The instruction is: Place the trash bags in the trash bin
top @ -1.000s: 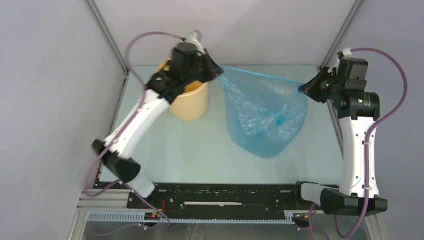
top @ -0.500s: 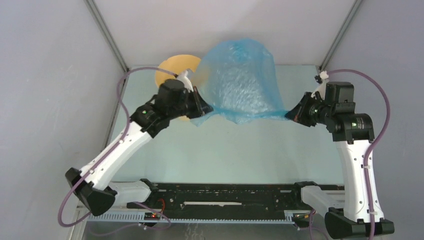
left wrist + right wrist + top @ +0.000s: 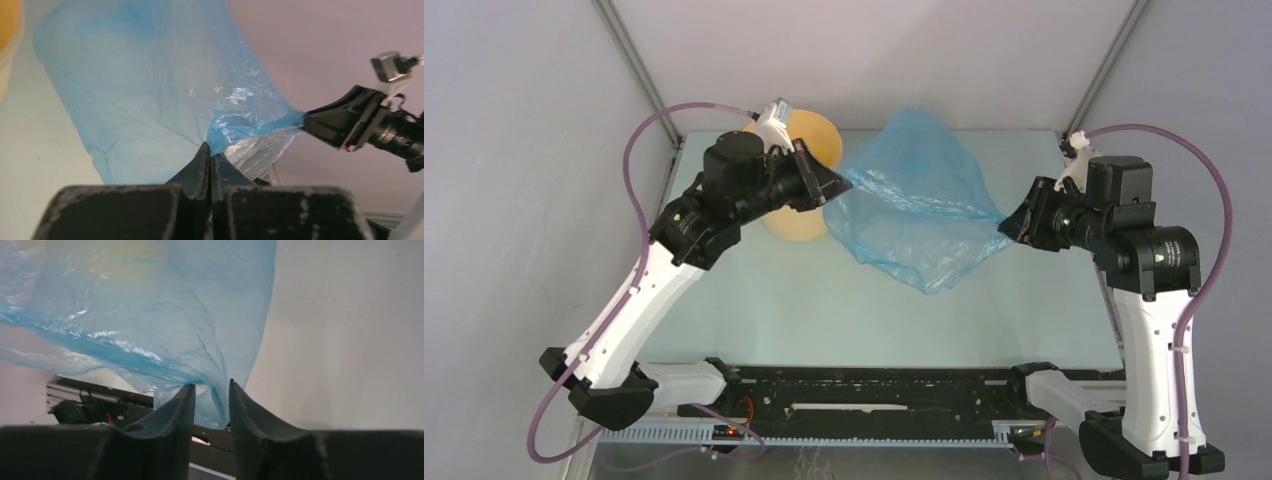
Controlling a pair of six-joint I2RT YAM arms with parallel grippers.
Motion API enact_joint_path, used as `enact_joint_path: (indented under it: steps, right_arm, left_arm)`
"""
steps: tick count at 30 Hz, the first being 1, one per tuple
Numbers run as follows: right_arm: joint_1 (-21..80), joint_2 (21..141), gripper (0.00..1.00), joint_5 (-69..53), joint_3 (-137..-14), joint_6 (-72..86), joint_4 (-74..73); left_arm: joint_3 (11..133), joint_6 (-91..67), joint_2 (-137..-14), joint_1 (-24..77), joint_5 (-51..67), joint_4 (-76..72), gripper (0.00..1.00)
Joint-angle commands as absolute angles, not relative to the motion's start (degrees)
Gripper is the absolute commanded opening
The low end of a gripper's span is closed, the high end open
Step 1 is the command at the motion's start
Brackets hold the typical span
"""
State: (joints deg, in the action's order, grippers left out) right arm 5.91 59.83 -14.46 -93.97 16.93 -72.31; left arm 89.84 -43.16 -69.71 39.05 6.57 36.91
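Top external view: thin translucent light-blue plastic bag [image 3: 914,215] spans between both claws. Left claw [image 3: 837,186] pinches its edge shut; right claw [image 3: 1009,224] stands narrowly parted, film in the gap.

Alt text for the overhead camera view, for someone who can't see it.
A light-blue trash bag spans from the left gripper, pinching it, to the right gripper. A tan bin stands partly hidden behind the left arm.

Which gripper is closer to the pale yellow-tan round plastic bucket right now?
Left. The left gripper, pinching the translucent light-blue plastic bag, sits just beside the pale yellow-tan bucket. The right gripper is across the table, at the bag's far edge.
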Motion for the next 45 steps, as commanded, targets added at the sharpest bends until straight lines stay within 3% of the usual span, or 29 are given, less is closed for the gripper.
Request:
enact_joint_path:
  steps: [1, 4, 8, 16, 22, 30, 34, 38, 45]
  right_arm:
    - [9.0, 60.3, 0.48, -12.0, -98.0, 14.6, -75.7]
    - [15.0, 60.0, 0.75, -9.1, -100.3, 14.8, -76.1]
    - [25.5, 60.0, 0.95, 0.6, -102.7, 15.3, -77.0]
    - [43.8, 59.9, 1.0, 29.6, -90.3, 10.7, -70.4]
    - [46.8, 59.6, 1.0, 35.9, -84.4, 7.7, -66.6]
    - [46.1, 56.5, 0.95, 10.5, -76.2, 2.8, -52.8]
    - [40.8, 56.3, 0.94, 1.1, -70.7, 3.2, -45.8]
    - [33.8, 56.8, 0.88, -16.0, -66.6, 3.2, -39.2]
    - [36.6, 58.8, 0.88, -24.9, -64.8, 3.1, -36.1]
  left_arm:
    - [94.4, -44.6, -70.2, 39.3, 7.9, 35.5, 0.0]
    - [96.1, -45.0, -71.6, 39.4, 8.7, 35.4, 0.0]
    - [98.4, -45.1, -73.2, 39.5, 10.1, 35.7, 0.0]
    - [98.9, -45.0, -73.2, 39.5, 10.1, 36.3, 0.0]
    - [97.9, -45.3, -72.1, 39.5, 9.2, 36.8, 0.0]
    - [98.2, -45.0, -72.3, 39.5, 9.6, 37.6, 0.0]
    - [97.2, -45.1, -71.7, 39.5, 10.0, 37.8, 0.0]
    - [96.4, -45.0, -70.7, 39.5, 10.3, 38.2, 0.0]
    - [95.6, -45.2, -69.5, 39.5, 10.4, 38.8, 0.0]
